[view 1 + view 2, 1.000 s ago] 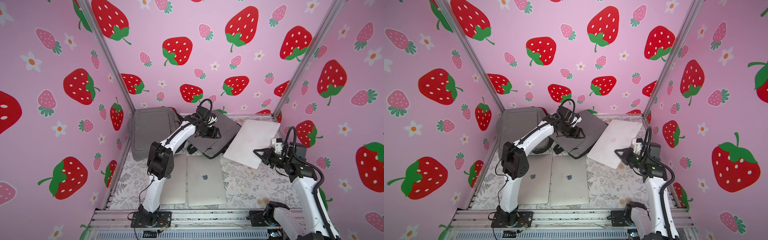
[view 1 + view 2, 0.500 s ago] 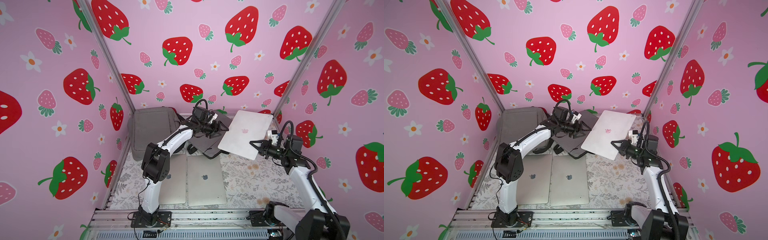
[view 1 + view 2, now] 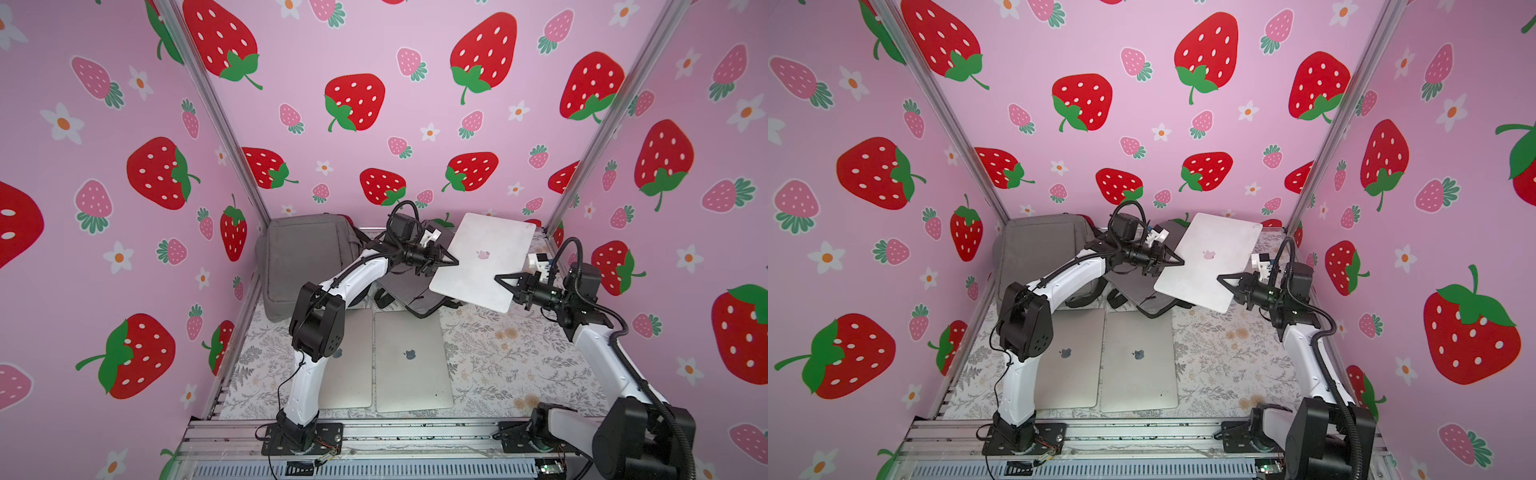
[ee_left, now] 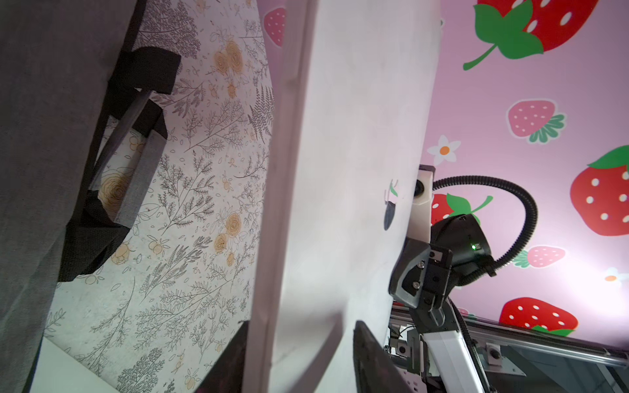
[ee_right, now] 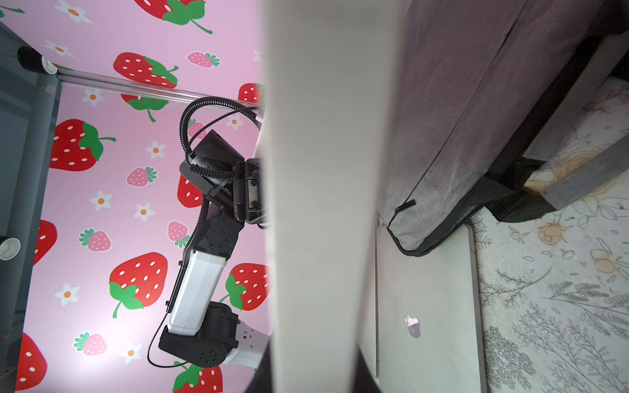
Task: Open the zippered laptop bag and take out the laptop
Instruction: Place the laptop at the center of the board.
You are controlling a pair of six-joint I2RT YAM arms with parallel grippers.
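Laptop is out of the gray zippered bag and aloft above the surface, my right gripper clamped on one edge, my left gripper astride the opposite edge, its hold unclear to me, so only setting it down seems left.

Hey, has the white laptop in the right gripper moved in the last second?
Yes. The white laptop has shifted toward the back wall and further over the laptop bag, judged against the flat laptop on the table.
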